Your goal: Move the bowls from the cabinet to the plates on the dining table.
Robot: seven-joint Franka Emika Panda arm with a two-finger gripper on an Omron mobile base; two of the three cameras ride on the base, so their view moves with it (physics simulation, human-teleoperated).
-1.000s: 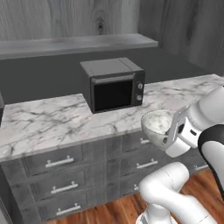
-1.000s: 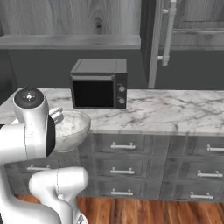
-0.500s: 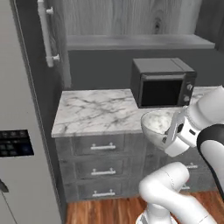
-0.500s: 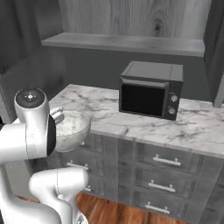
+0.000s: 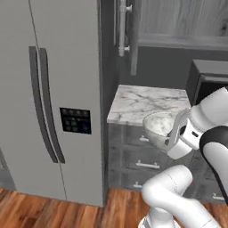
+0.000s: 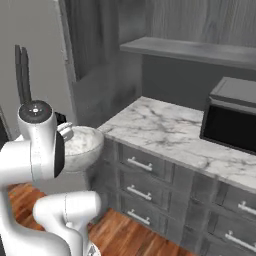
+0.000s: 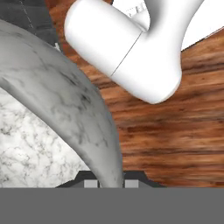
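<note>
From the left base view, my arm folds back, carrying the white grey-veined marble bowl (image 5: 159,126) before the counter. From the right, it hangs beside my wrist. In the hand view, my gripper (image 7: 109,183) pinches its rim over wooden floor (image 7: 175,140).

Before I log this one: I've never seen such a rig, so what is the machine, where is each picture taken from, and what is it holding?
It is a white robot arm on a driving base in a rendered kitchen. Two cameras ride on the base, behind the arm to its left and right; the third sits on the hand. The gripper is shut on the rim of a white marble-look bowl, carried in front of the grey drawers. On the marble counter stands a black microwave. A grey fridge stands left of it.
</note>
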